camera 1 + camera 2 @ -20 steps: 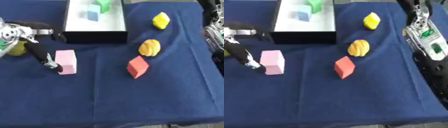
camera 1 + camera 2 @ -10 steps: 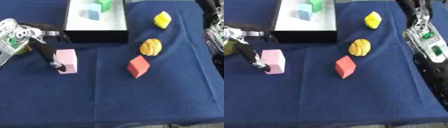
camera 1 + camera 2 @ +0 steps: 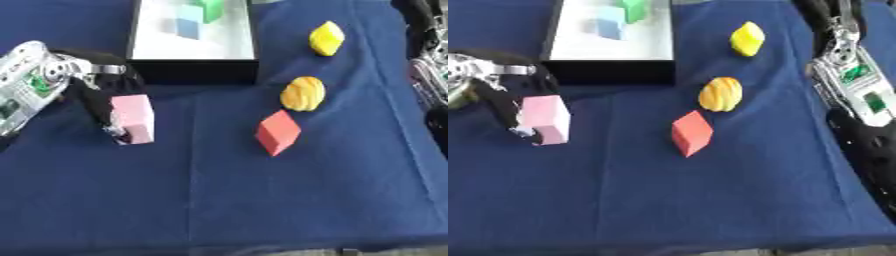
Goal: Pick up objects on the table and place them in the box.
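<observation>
My left hand (image 3: pixel 89 89) reaches in from the left and is curled round the pink block (image 3: pixel 134 118). Its fingers run down the block's left side and the thumb lies over the top back edge. The block stands on the blue cloth in front of the black box (image 3: pixel 194 76), which has a white floor and holds a blue block (image 3: pixel 186 28) and a green block (image 3: pixel 210 7). A red block (image 3: pixel 278 132), an orange ridged object (image 3: pixel 303 93) and a yellow block (image 3: pixel 326 38) lie to the right. My right hand (image 3: pixel 873 155) hangs dark at the right edge.
The silver and green forearm of the right arm (image 3: pixel 853 82) comes down the right side, close to the yellow block. The blue cloth (image 3: pixel 219 200) covers the table to its near edge.
The left hand's thumb and fingers have drawn in around the pink block, which sits slightly higher in view. The right arm has barely moved.
</observation>
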Available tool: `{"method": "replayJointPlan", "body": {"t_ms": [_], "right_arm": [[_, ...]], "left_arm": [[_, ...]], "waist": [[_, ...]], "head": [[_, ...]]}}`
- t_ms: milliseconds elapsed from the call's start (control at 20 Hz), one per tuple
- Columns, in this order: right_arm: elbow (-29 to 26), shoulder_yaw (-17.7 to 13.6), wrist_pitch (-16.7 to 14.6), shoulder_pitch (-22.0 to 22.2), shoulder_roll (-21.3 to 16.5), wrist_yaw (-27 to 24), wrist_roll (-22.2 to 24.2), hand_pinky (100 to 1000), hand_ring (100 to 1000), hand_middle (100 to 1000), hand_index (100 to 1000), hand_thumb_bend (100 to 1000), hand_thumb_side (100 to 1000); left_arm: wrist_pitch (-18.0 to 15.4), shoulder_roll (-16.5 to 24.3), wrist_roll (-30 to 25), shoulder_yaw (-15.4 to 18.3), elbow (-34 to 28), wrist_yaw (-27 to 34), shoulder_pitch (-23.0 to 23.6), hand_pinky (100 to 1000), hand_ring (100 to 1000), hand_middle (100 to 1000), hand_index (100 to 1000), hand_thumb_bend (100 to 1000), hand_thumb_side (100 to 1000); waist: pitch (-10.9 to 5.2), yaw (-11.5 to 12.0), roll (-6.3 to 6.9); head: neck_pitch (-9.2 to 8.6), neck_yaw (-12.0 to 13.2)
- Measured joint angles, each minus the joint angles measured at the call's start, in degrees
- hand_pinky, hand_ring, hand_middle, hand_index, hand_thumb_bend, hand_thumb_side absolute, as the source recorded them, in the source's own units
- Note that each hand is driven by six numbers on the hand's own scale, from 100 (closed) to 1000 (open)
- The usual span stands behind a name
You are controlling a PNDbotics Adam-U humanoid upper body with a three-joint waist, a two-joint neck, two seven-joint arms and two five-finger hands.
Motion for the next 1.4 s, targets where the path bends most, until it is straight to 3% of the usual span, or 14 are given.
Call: {"method": "replayJointPlan", "body": {"t_ms": [50, 150, 400, 550, 800, 1000, 1100, 1200, 1250, 1400], "right_arm": [[0.00, 0.00, 0.00, 0.00, 0.00, -0.04, -0.03, 940, 770, 763, 879, 395, 548], [-0.01, 0.03, 0.04, 0.00, 0.00, -0.06, -0.07, 940, 770, 764, 879, 394, 547], [-0.26, 0.01, 0.08, -0.12, -0.05, -0.06, -0.11, 940, 771, 765, 879, 389, 542], [-0.42, -0.09, 0.08, -1.08, -0.15, -0.06, -0.20, 940, 774, 767, 878, 390, 534], [-1.19, -0.49, 0.09, -3.13, -0.14, -0.03, -0.87, 943, 778, 768, 878, 394, 527], [-1.35, -0.56, 0.11, -4.61, 0.38, 0.00, -1.13, 945, 778, 767, 878, 396, 528], [-1.40, -0.42, 0.11, -5.16, 1.04, 0.00, -1.13, 945, 778, 767, 877, 399, 526], [-1.40, -0.36, 0.08, -5.57, 1.63, 0.00, -1.15, 945, 778, 767, 877, 400, 528], [-1.41, -0.36, 0.05, -5.63, 1.80, 0.00, -1.17, 945, 777, 767, 877, 400, 528], [-1.41, -0.33, -0.05, -5.62, 2.05, 0.00, -1.27, 945, 777, 766, 877, 400, 530]], "left_arm": [[0.36, 0.01, 0.48, 0.04, -0.24, 0.15, 0.00, 573, 536, 512, 591, 487, 100], [0.76, 0.57, 1.89, 0.63, -2.64, 0.82, -0.03, 561, 529, 501, 572, 508, 100], [0.90, 7.27, 3.99, 7.50, -15.92, 3.58, -3.10, 618, 551, 518, 564, 600, 100], [-0.19, 7.79, 3.48, 10.34, -17.03, 3.08, -7.79, 637, 564, 523, 555, 590, 100], [-5.74, -1.13, 5.42, 10.44, -1.83, -2.12, -15.07, 658, 576, 522, 556, 565, 100], [-11.46, -8.71, 9.40, 10.83, 11.33, -7.16, -16.59, 695, 610, 549, 587, 617, 100], [-14.26, -11.41, 11.41, 11.40, 15.86, -10.53, -16.68, 718, 632, 561, 608, 680, 100], [-16.87, -13.40, 13.50, 12.24, 19.13, -14.77, -16.74, 732, 657, 582, 642, 681, 100], [-17.93, -14.26, 14.51, 12.77, 20.44, -16.71, -16.74, 749, 686, 615, 678, 683, 100], [-20.13, -15.84, 16.17, 13.97, 23.42, -20.63, -16.69, 860, 846, 826, 875, 710, 100]], "waist": [[0.00, 0.00, 0.00], [0.00, 0.00, 0.00], [0.00, 0.18, 0.05], [0.00, 0.14, 0.18], [0.00, -0.58, 0.18], [0.00, -1.35, 0.16], [0.00, -1.72, 0.16], [0.07, -2.00, 0.16], [0.23, -2.09, 0.16], [0.57, -2.18, 0.16]], "head": [[0.00, 0.01], [0.00, 0.03], [0.00, -0.09], [0.00, -0.48], [0.01, -0.49], [0.01, -0.01], [0.01, 0.27], [0.01, 0.52], [0.01, 0.53], [0.01, 0.54]]}}
